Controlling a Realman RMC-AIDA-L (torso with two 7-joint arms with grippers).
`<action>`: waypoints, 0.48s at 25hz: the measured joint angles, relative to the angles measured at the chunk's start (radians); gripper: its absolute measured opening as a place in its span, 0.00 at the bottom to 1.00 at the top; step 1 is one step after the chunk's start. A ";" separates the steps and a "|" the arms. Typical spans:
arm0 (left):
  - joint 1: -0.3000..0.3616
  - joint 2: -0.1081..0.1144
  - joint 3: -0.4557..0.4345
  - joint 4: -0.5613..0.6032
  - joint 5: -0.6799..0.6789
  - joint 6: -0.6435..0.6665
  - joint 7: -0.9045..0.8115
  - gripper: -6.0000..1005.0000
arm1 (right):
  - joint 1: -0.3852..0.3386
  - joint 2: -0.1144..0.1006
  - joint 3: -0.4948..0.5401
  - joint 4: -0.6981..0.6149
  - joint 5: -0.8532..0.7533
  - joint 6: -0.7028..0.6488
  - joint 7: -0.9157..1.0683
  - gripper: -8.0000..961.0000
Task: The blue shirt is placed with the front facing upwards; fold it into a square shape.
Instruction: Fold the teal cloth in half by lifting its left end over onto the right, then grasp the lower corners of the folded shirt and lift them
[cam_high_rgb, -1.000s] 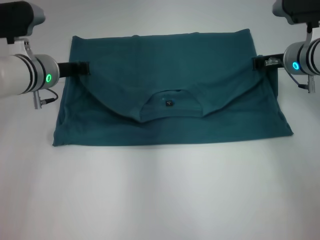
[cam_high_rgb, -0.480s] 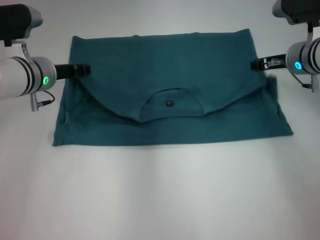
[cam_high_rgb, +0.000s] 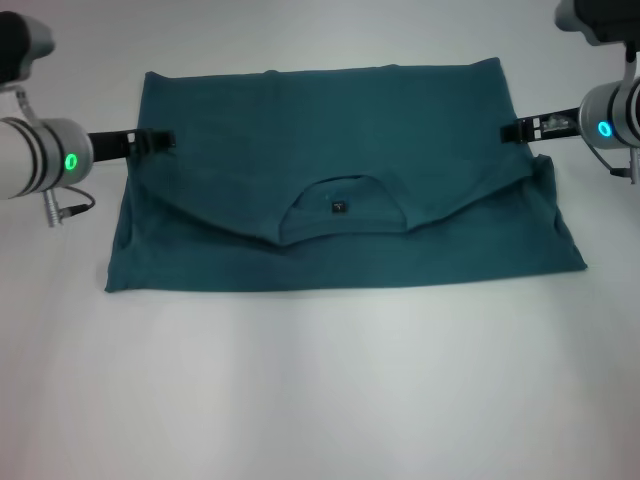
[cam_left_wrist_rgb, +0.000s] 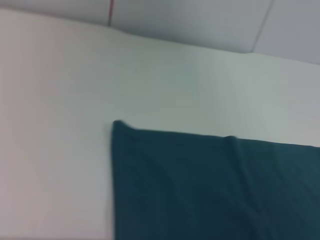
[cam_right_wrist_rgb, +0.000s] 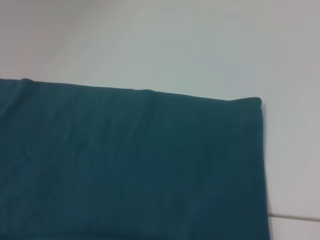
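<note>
The blue shirt (cam_high_rgb: 340, 180) is lying half-folded mid-frame on the surface (cam_high_rgb: 320, 390); the left gripper (cam_high_rgb: 150, 141) and right gripper (cam_high_rgb: 512, 131) are being held at its side edges, both opening, seemingly poised for the next fold.

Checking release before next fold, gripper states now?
Left gripper: at the left edge of the blue shirt, holding nothing; open and still opening.
Right gripper: at the shirt's right edge, holding nothing; also open and still opening.

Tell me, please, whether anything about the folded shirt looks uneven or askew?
Yes: the blue shirt lies lopsided. Its near right corner flares out past the folded top layer, and the folded-over shoulders slope down toward the collar, so the outline isn't square.
</note>
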 joint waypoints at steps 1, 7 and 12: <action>0.005 0.008 0.000 0.002 -0.001 0.012 -0.019 0.72 | -0.003 0.000 0.005 -0.005 0.000 -0.006 0.000 0.61; 0.074 0.012 -0.002 0.093 -0.009 0.089 -0.087 0.74 | -0.028 0.007 0.031 -0.055 0.004 -0.030 0.000 0.60; 0.128 -0.006 0.000 0.180 -0.048 0.153 -0.097 0.74 | -0.054 0.009 0.038 -0.096 0.058 -0.070 -0.013 0.60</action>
